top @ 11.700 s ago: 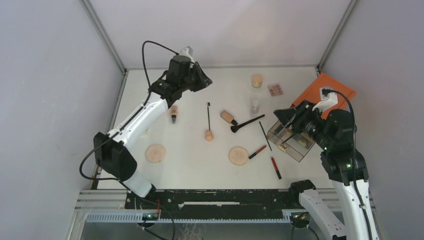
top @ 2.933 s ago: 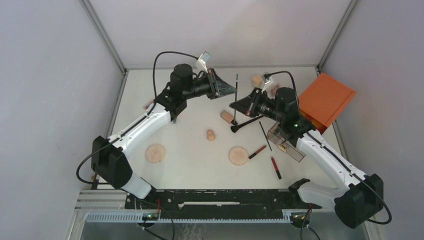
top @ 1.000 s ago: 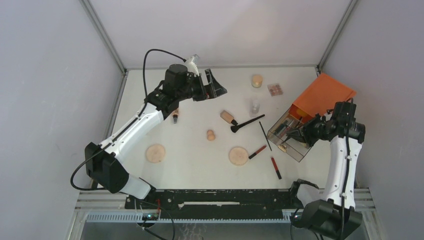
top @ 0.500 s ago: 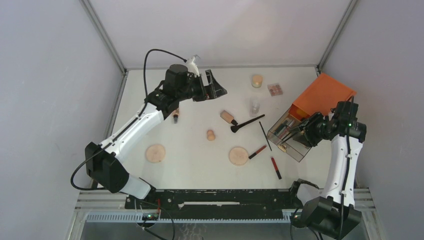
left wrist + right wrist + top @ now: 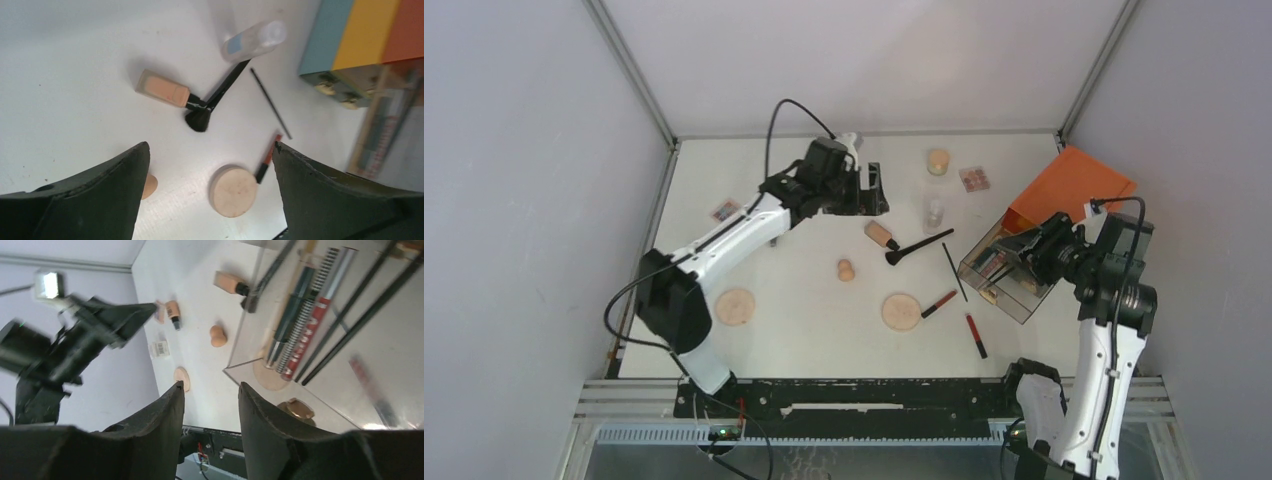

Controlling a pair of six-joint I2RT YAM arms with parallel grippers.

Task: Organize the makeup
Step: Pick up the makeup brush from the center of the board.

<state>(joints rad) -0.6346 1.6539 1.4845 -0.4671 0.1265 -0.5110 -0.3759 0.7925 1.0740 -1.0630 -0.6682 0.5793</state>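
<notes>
- Makeup is mostly loose on the white table. Near the centre a peach bottle and a black fan brush meet cap to bristles. A thin brush lies at their 4 o'clock and a beige sponge at their 7 o'clock.
- Toward 6 o'clock sits a tan disc with a red-and-black pencil just beside it. A second pencil lies at the disc's 4 o'clock, and another disc is well apart at 9 o'clock.
- Toward 1 o'clock on the table stand a clear bottle, a round jar and a pink palette. A small palette lies at 10 o'clock.
- Already stored: the clear drawer, at the table's 3 o'clock below the orange-topped box, holds several pencils and slim brushes lying lengthwise.
- Progress looks early to middling, since far more pieces lie outside than inside.
- The right gripper is at the drawer, fingers parted with nothing between them.
- The left gripper is spread wide and empty above the bottle and fan brush, which are probably its next pick.
</notes>
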